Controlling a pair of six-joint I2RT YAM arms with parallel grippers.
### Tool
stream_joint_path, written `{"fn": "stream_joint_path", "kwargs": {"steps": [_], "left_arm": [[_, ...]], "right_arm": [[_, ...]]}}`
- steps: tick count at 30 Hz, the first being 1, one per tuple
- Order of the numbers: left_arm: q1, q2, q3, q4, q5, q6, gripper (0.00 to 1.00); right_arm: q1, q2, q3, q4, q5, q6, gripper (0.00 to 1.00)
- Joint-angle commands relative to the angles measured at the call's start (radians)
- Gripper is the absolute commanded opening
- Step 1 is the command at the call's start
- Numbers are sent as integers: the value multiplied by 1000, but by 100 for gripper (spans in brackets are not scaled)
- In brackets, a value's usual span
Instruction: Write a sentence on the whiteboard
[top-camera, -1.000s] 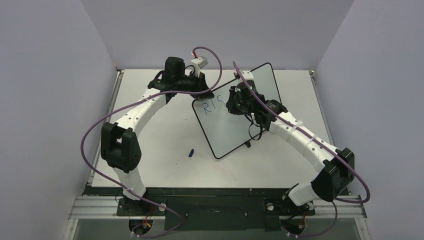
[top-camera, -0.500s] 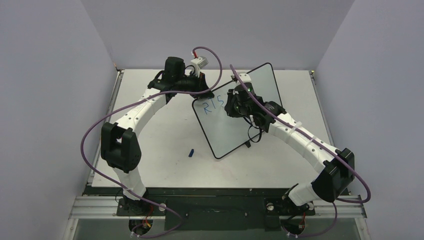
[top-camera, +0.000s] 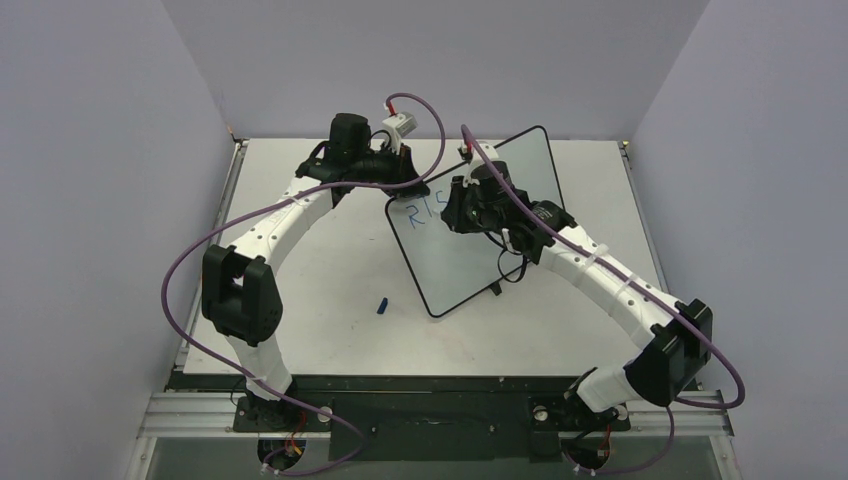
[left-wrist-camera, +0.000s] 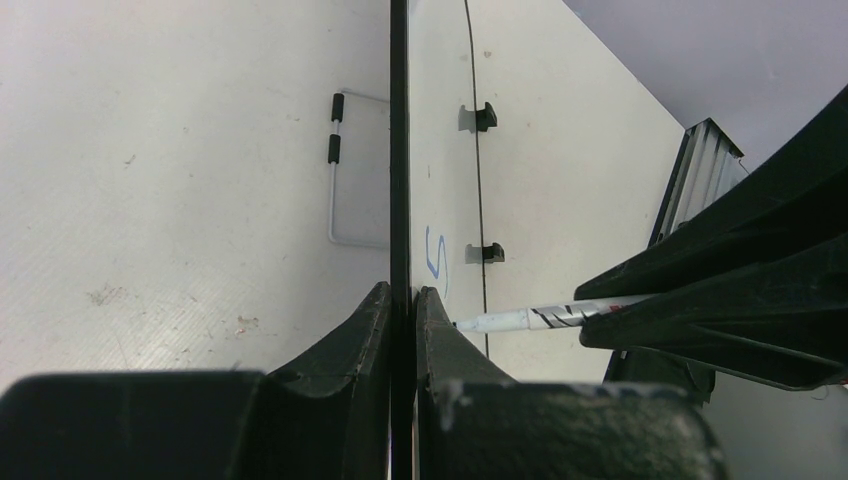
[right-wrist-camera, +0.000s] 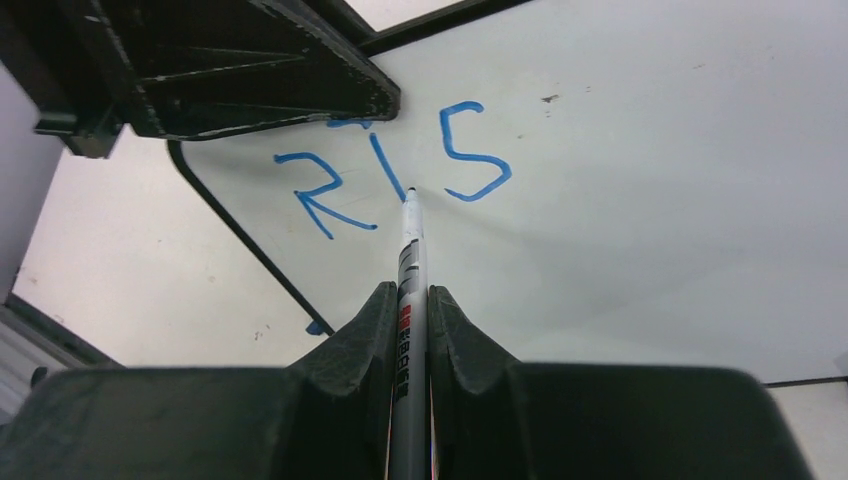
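The right fingers (right-wrist-camera: 365, 330) were closed on a white marker (right-wrist-camera: 409, 250) with red and black print on its barrel. Its dark tip lay at the lower end of the "I" in the sentence (right-wrist-camera: 385, 165), three blue letters reading "RIS" on the whiteboard (right-wrist-camera: 650, 200). Whether the tip pressed on the board could not be told. The left fingers (right-wrist-camera: 250, 70), black, reached over the board's black-framed edge just above the letters. Past the rounded corner lay the pale surface (right-wrist-camera: 130, 270), with a small blue piece (right-wrist-camera: 315, 327) beside the frame.
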Motion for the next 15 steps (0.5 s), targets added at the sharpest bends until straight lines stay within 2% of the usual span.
{"fn": "stream_joint_path", "kwargs": {"steps": [1, 6, 15], "left_arm": [[-14, -50, 16, 49, 8, 73, 0], [-14, -52, 15, 49, 8, 73, 0], [-15, -54, 14, 50, 8, 73, 0]], "right_arm": [[-28, -87, 2, 93, -71, 14, 0], [-82, -127, -26, 111, -64, 20, 0], [-139, -93, -35, 108, -44, 28, 0]]}}
